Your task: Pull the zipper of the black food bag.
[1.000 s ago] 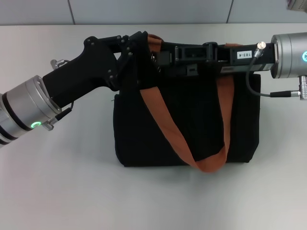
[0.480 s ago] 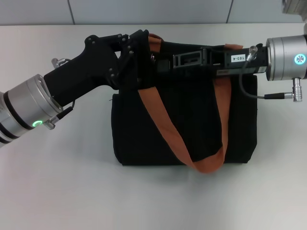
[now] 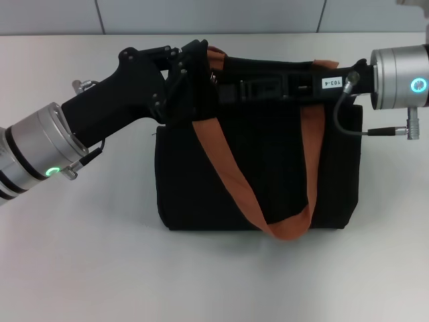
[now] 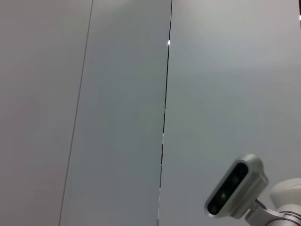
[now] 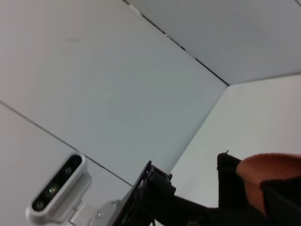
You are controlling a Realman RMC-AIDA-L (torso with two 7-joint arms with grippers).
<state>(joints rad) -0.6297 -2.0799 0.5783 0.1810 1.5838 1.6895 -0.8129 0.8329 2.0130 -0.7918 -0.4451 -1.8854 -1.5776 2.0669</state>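
The black food bag (image 3: 258, 171) stands upright on the white table, with an orange-brown handle (image 3: 231, 178) looped down its front. My left gripper (image 3: 196, 62) reaches in from the left and is shut on the bag's top left corner. From the right, my right gripper (image 3: 226, 89) lies along the bag's top edge, its tip near the left end. A small silver glint there looks like the zipper (image 3: 213, 78), just beside that tip. The right wrist view shows the bag corner (image 5: 229, 175), an orange strap (image 5: 270, 172) and the left gripper (image 5: 157, 190).
The white table (image 3: 87, 255) spreads around the bag, with a grey wall (image 3: 201, 13) behind it. A grey cable (image 3: 348, 124) hangs under my right wrist. The left wrist view shows only the wall panels and a camera head (image 4: 235, 188).
My right arm has slid a little to the left and lower along the bag's top edge. The bag has shifted slightly left. The left arm has barely moved.
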